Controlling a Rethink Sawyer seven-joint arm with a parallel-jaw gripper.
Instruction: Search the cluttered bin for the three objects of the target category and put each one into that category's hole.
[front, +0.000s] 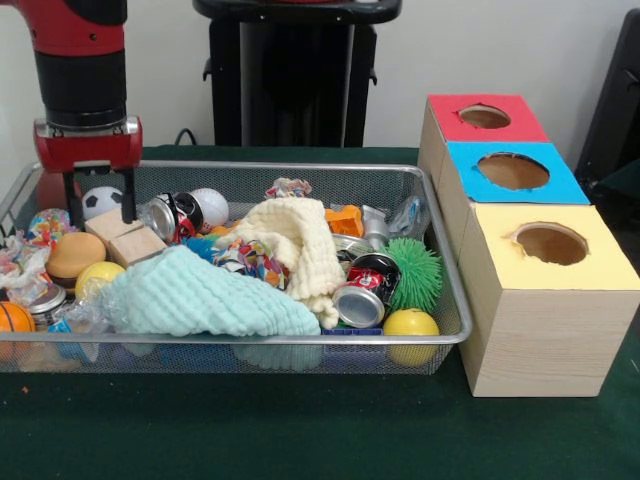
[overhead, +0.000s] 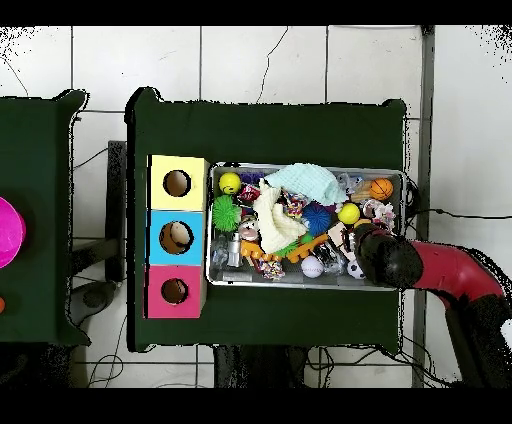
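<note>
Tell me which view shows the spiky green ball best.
The front view: the spiky green ball shows its bristles clearly, sitting against the bin's right wall beside a crushed can. Overhead, it is only a small green blob near the boxes.

From the front I see only part of the arm (front: 82, 60); the top edge cuts it. The basketball (front: 12, 317) is cut by the left edge. The mint cloth (front: 195, 295) hides what lies under it, and the cream cloth (front: 295, 245) covers part of a can (front: 350, 247). In the overhead view the arm covers the gripper and the bin (overhead: 400, 173) corner below it, and I cannot identify the small toys there
</note>
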